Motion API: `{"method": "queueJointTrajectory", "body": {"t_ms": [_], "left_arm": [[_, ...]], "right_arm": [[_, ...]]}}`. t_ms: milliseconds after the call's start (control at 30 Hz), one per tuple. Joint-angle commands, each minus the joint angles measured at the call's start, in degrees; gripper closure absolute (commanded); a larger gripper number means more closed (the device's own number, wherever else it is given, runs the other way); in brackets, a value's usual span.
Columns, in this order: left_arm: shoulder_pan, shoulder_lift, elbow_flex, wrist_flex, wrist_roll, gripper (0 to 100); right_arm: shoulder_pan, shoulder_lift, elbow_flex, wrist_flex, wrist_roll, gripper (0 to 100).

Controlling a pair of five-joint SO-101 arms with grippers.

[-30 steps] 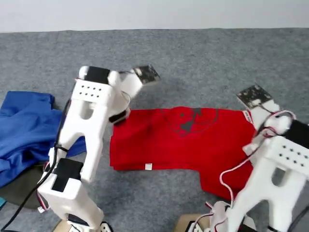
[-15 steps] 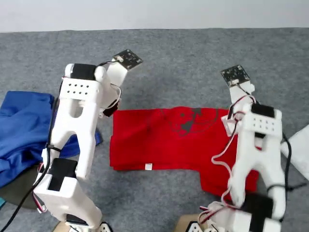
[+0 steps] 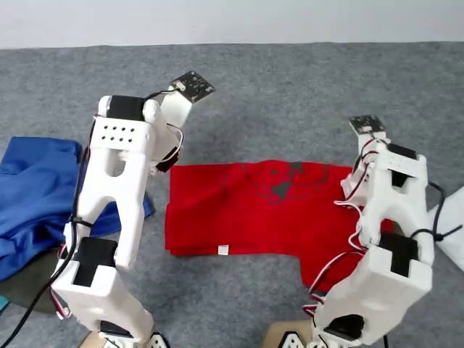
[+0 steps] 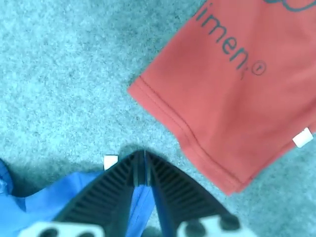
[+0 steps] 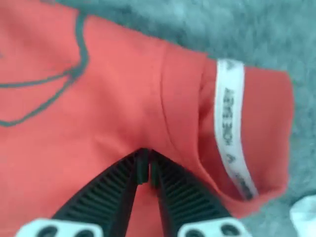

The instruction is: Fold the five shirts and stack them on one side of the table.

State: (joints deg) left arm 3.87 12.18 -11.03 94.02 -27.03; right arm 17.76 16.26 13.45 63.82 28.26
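A red shirt (image 3: 254, 206) lies flat on the grey carpet in the middle, partly folded, with a dark print near its far edge. In the left wrist view my left gripper (image 4: 141, 168) is shut and holds nothing; it hangs over bare carpet just off the red shirt's (image 4: 237, 84) corner, beside a blue shirt (image 4: 34, 212). Over the red shirt's (image 5: 98, 108) right end my right gripper (image 5: 144, 165) is shut, its tips close to the cloth near the white collar label (image 5: 229, 113). The blue shirt (image 3: 36, 188) lies crumpled at the left.
A dark green garment (image 3: 29, 279) pokes out from under the blue shirt at the near left. White cloth (image 3: 453, 228) shows at the right edge. Open carpet (image 3: 290, 94) stretches behind the red shirt.
The right arm swung in from the right and now stands over the red shirt's right end. The left arm drew back toward the shirt's left corner, then held still.
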Motion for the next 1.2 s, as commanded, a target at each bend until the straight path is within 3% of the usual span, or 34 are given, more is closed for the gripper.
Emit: {"method": "queueJointTrajectory", "body": {"t_ms": [0,300,633,933,1167], "left_arm": [[0.6,-1.7,-2.0,-1.0,0.4,99],[2.1,-2.1,-2.0,-0.8,0.5,99],[8.2,-2.1,-2.0,-0.6,0.7,99],[6.2,-2.2,-2.0,2.0,3.4,99],[6.4,-2.2,-2.0,2.7,3.4,99]], "right_arm": [[0.7,-2.9,-5.1,4.0,-0.5,98.4],[-5.1,-19.8,-7.0,15.5,-1.8,98.3],[-4.7,-31.8,-1.9,28.2,-3.4,98.3],[5.5,-31.4,20.9,12.2,-1.2,98.4],[11.7,-31.4,30.2,4.7,2.5,98.4]]}}
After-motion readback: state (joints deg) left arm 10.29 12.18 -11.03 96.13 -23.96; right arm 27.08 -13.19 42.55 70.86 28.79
